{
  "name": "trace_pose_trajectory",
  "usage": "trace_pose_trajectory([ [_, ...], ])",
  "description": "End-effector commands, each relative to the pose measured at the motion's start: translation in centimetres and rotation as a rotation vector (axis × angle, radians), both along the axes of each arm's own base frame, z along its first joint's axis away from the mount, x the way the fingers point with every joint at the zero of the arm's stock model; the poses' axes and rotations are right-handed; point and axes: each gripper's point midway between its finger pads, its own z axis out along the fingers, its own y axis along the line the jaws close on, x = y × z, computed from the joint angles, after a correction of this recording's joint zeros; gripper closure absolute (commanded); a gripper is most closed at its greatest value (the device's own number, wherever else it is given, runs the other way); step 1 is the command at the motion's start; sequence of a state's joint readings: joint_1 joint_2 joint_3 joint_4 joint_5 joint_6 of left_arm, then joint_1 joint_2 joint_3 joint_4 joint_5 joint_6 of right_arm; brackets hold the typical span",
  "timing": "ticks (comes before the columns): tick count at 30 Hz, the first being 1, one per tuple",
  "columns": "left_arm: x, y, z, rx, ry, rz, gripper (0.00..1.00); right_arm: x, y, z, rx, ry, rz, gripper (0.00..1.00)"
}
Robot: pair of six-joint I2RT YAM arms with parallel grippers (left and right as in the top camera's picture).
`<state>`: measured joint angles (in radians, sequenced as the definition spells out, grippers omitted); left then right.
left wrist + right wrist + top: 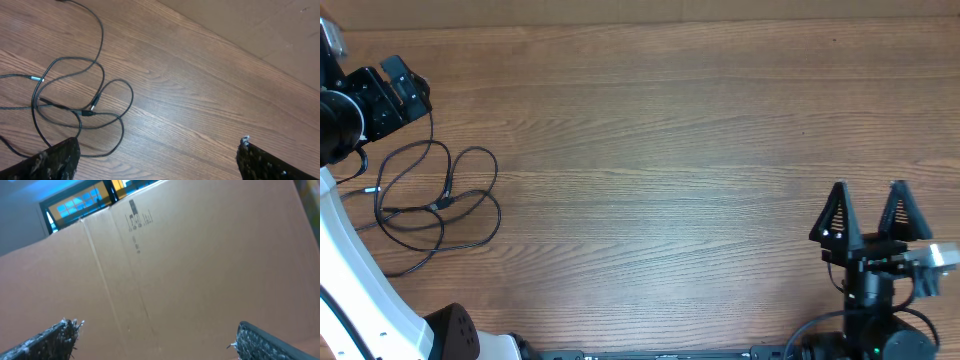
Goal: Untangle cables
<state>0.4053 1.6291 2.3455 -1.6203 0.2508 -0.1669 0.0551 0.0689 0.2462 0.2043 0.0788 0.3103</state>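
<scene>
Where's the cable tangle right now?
Overhead view: the cables lie looped on the table's left side, beside the left arm, far from the right pincer.

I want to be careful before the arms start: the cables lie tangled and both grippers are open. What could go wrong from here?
1. The cables cross one another several times; pulling one strand may tighten the tangle.
2. The right gripper is far across the table, so the left gripper alone may drag the whole bundle.
3. Strands run close to the left arm and could snag on it.
</scene>
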Motion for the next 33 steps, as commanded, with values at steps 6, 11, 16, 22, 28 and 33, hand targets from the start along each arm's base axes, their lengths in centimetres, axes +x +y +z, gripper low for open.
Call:
trace_pose_trajectory([
  [6,0.1,-0.2,0.0,-0.011,0.000,0.005,0.00,1.1,0.0,-4.8,0.007,-0.001,-0.002,0.00],
  [11,0.1,-0.2,0.0,-0.012,0.000,0.006,0.00,1.9,-0.4,-7.2,0.015,0.057,-0.028,0.00],
  [16,0.1,-0.2,0.0,-0.012,0.000,0.006,0.00,2.9,-0.8,-10.4,0.012,0.196,-0.052,0.00],
  [22,0.1,-0.2,0.0,-0.011,0.000,0.005,0.00,3.6,-0.1,-16.8,-0.019,0.458,-0.018,0.00],
  [28,0.1,-0.2,0.0,-0.011,0.000,0.005,0.01,3.6,0.0,-16.5,-0.019,0.449,-0.015,0.00],
  [33,0.1,-0.2,0.0,-0.011,0.000,0.005,0.00,3.6,0.0,-16.5,-0.019,0.449,-0.014,0.00],
])
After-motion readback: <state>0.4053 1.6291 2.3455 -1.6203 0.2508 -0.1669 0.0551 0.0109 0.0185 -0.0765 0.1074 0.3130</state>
